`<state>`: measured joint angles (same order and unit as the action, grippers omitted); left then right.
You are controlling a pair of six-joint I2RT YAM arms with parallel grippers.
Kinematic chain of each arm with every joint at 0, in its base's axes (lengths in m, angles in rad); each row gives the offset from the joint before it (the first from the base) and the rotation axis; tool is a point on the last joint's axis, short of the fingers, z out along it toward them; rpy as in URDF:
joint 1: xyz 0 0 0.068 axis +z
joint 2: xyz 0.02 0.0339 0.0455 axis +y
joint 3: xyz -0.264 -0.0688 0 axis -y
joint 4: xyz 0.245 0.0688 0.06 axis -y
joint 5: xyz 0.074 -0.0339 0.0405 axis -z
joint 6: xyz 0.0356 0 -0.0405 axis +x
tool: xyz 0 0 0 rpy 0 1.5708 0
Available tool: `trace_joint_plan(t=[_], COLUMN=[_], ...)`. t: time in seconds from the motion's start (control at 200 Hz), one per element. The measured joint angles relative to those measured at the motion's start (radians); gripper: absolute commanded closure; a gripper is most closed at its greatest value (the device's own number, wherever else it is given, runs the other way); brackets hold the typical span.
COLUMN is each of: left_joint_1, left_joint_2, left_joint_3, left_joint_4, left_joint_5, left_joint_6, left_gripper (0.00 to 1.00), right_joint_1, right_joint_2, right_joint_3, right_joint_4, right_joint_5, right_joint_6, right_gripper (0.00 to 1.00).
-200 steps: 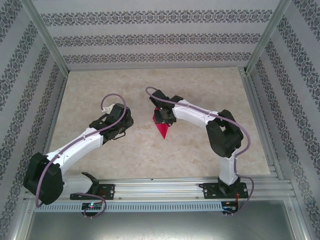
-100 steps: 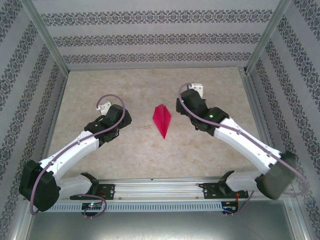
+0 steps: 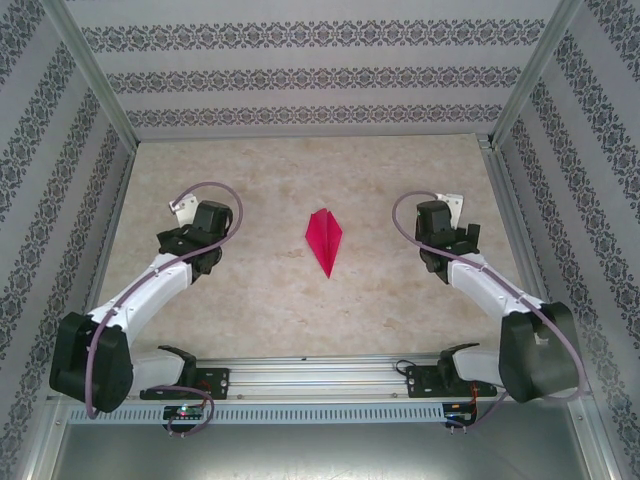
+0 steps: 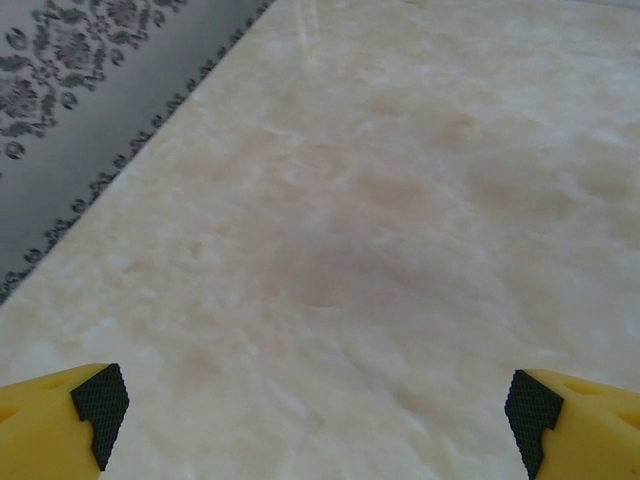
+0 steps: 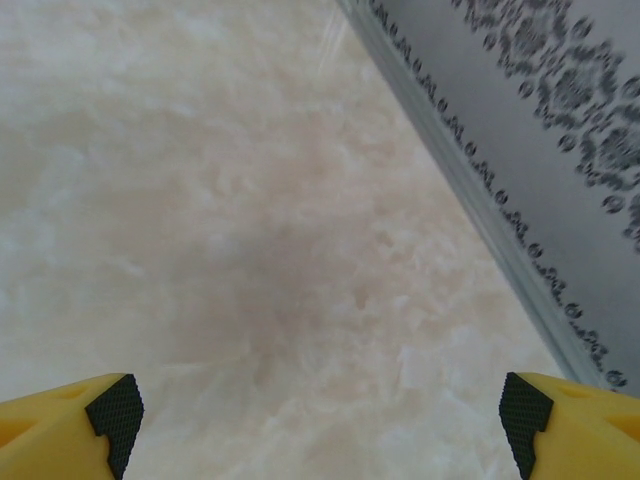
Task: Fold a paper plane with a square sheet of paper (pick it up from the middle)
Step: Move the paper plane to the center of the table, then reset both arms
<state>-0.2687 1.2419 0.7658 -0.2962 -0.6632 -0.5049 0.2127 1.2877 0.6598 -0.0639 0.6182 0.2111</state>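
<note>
Here | paper plane [image 3: 323, 238] is lying midway between both arms, nose pointing toward their bases | left hand [image 4: 315, 408] and right hand [image 5: 320, 410] are hanging released, neither nearer.

White arms [image 3: 150, 290], black joints [image 3: 90, 360], mauve cables [image 3: 210, 184]; yellow claw fingers [image 4: 40, 425], black pads [image 4: 100, 402]

light was bright, even, diffuse | shadows lay faint and soft on the table [image 3: 250, 300] | top view: paper plane [image 3: 323, 240] read crisp, frame posts [image 3: 88, 70] splayed outward at edges | left wrist: pale glare streak at table's far edge, focus soft | right wrist: patterned wall [image 5: 560, 120] was blurred
</note>
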Motion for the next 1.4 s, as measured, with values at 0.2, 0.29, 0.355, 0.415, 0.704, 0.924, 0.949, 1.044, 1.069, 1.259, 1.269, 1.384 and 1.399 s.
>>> trace_joint_plan(t=[0.2,0.29,0.355,0.415,0.704,0.924,0.949,1.044,1.069,1.259,1.269,1.384,1.399], left_joint_1=[0.071,0.079,0.082,0.088,0.156,0.207,0.212,0.222,0.223,0.224,0.224,0.225,0.225], left_joint_2=[0.035,0.084,0.109,0.131,0.242,0.322,0.326,0.326,0.326,0.326,0.326,0.326,0.326], left_joint_3=[-0.119,-0.142,-0.185,-0.23,-0.324,-0.4,-0.4,-0.393,-0.392,-0.388,-0.388,-0.388,-0.388], left_joint_4=[0.19,0.286,0.394,0.48,0.916,1.098,1.107,1.12,1.122,1.128,1.128,1.128,1.128], left_joint_5=[0.001,0.014,0.035,0.065,0.26,0.414,0.423,0.442,0.447,0.47,0.47,0.476,0.476], left_joint_6=[0.141,0.196,0.234,0.264,0.428,0.457,0.457,0.457,0.457,0.457,0.457,0.457,0.457], left_gripper=[0.0,0.0,0.0,0.0,0.0,0.0,0.0,0.0,0.0,0.0,0.0,0.0,0.0], right_joint_1=[-0.056,-0.072,-0.089,-0.106,-0.187,-0.183,-0.183,-0.182,-0.182,-0.156,-0.156,-0.156,-0.156], right_joint_2=[0.098,0.135,0.155,0.174,0.223,0.225,0.224,0.224,0.224,0.224,0.224,0.224,0.224], right_joint_3=[-0.063,-0.064,-0.074,-0.082,-0.343,-0.289,-0.286,-0.282,-0.282,-0.283,-0.283,-0.283,-0.283], right_joint_4=[0.183,0.283,0.383,0.458,0.893,0.902,0.91,0.921,0.922,0.938,0.938,0.944,0.945], right_joint_5=[-0.132,-0.192,-0.254,-0.313,-0.562,-0.559,-0.557,-0.542,-0.53,-0.445,-0.442,-0.422,-0.42], right_joint_6=[-0.082,-0.121,-0.15,-0.167,-0.196,-0.192,-0.192,-0.191,-0.191,-0.188,-0.188,-0.188,-0.188], right_gripper=[0.06,0.06,0.06,0.07,0.06,0.02,0.02,0.02,0.02,0.02,0.02,0.02,0.02])
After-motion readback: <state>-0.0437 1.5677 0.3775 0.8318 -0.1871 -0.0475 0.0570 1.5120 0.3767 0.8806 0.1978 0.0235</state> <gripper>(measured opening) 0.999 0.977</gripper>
